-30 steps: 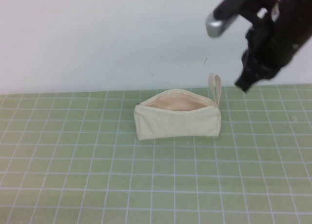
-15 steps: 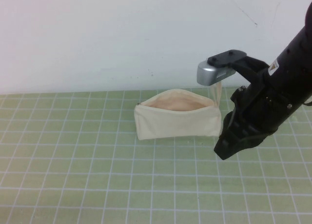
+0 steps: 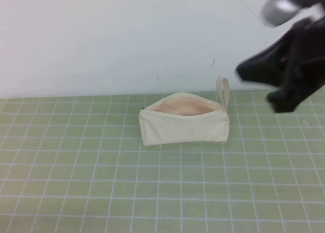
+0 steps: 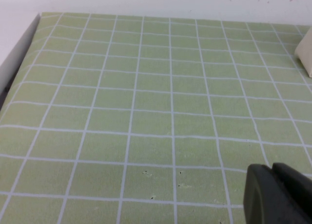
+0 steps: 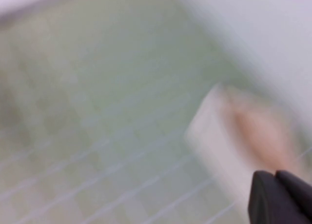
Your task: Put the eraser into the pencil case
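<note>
The pencil case (image 3: 184, 119) is standing on its long edge a little above and right of the middle of the high view, on the green grid mat (image 3: 101, 182), close to where the mat is meeting the white wall (image 3: 101, 40). Its zip mouth is gaping upward, showing the pale peach lining (image 3: 184, 107), and its loop strap (image 3: 223, 92) is sticking up at the right end. In the right wrist view the pencil case (image 5: 229, 136) is appearing as a smeared cream shape in the right half of the frame. The eraser is not showing in any view; whether it is lying inside the pouch cannot be told.

The right gripper (image 3: 284, 73) is hanging in the upper right of the high view, above and to the right of the strap and clear of the pouch, as a dark blurred mass under a silver camera housing (image 3: 278, 10). In its own wrist view the two dark fingertips (image 5: 280, 197) are sitting side by side in the lower right corner, drawn close with nothing between them.

The left gripper (image 4: 278, 194) is showing only in the lower right of the left wrist view, its fingers (image 4: 263, 192) pressed together over bare mat, with a cream corner of the pouch (image 4: 306, 55) at the right edge.
</note>
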